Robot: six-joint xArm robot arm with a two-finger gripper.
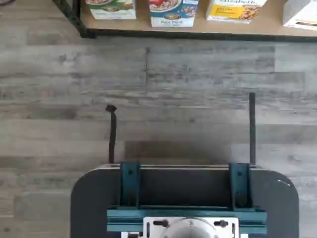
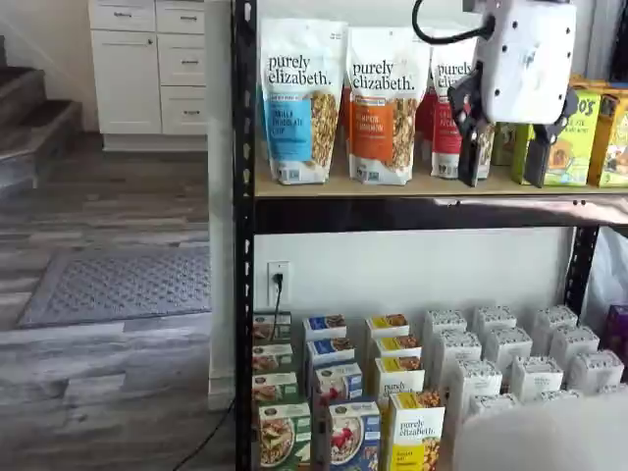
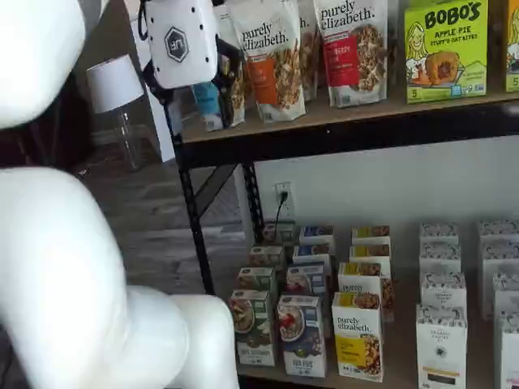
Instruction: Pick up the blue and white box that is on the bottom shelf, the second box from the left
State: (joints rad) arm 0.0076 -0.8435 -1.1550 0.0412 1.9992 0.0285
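Observation:
The blue and white box stands upright at the front of the bottom shelf, between a green-and-white box and a yellow-and-white box. It also shows in a shelf view and in the wrist view. More blue boxes line up behind it. My gripper hangs high up, in front of the granola bags on the upper board, far above the box. A plain gap shows between its two black fingers and it holds nothing. Its white body shows in both shelf views.
Tall granola bags and green Bobo's boxes stand on the tan upper board. Several white boxes fill the bottom shelf's right side. A black rack post is at the left. A dark mount with teal brackets shows over the grey wood floor.

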